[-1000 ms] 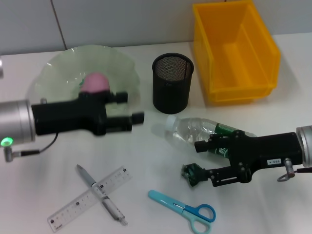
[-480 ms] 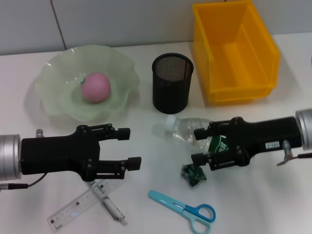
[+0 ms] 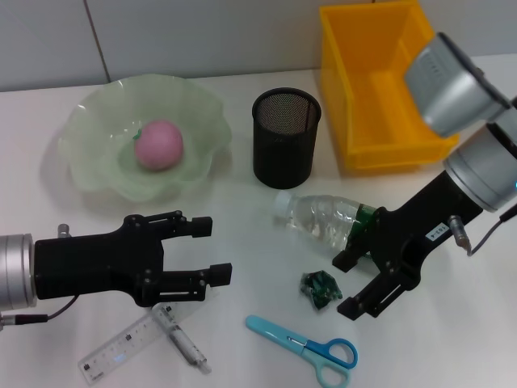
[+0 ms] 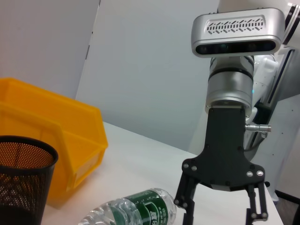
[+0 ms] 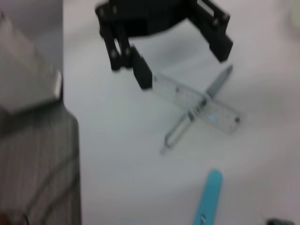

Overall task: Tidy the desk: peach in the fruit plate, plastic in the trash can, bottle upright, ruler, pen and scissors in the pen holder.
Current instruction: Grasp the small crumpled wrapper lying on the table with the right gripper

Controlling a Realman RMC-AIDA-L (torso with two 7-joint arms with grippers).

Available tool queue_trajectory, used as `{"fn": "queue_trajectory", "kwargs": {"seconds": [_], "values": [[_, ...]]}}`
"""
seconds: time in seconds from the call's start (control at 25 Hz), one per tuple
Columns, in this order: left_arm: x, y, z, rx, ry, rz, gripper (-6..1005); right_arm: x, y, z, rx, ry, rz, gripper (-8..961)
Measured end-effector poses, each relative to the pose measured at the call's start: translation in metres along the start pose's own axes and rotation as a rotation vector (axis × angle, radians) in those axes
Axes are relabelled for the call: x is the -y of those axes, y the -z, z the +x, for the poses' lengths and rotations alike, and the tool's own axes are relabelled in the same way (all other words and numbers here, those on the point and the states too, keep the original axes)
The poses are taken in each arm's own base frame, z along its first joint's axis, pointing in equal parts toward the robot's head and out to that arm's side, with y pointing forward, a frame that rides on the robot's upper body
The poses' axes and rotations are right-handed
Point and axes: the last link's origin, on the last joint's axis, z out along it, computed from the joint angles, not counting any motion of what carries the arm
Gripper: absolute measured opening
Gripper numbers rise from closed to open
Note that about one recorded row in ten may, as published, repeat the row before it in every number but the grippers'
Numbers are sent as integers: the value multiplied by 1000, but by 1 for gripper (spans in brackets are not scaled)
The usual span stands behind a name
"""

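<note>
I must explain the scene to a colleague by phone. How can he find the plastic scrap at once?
Start at the yellow bin at the back right, then come forward past the lying bottle. Just in front of it, beside the open right gripper, lies the plastic scrap. It is the only small, crumpled, dark green thing; the scissors nearby are long and blue.

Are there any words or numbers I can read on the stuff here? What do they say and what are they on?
None can be read for sure.
Bottle, green label: white print, too blurred to read.
Ruler: tick marks and numbers, too small to read.
Right gripper: small white sticker on its black body, print too small to read.
Pen, scissors, left gripper: no writing visible.
</note>
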Motion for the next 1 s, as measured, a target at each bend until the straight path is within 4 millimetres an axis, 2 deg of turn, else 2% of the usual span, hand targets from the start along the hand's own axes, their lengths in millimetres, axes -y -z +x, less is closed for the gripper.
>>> {"fn": "queue_trajectory", "kwargs": {"seconds": [0.16, 0.24, 0.64, 1.0], "values": [[-1, 1, -2, -1, 1, 3, 814, 1, -2, -13, -84, 64, 21, 691], [-1, 1, -2, -2, 0, 4, 814, 1, -9, -19, -115, 108, 31, 689], [-2, -1, -3, -20, 6, 11, 814, 8, -35, -18, -185, 205, 89, 683], [-1, 0, -2, -28, 6, 18, 814, 15, -51, -18, -214, 270, 144, 677]]}}
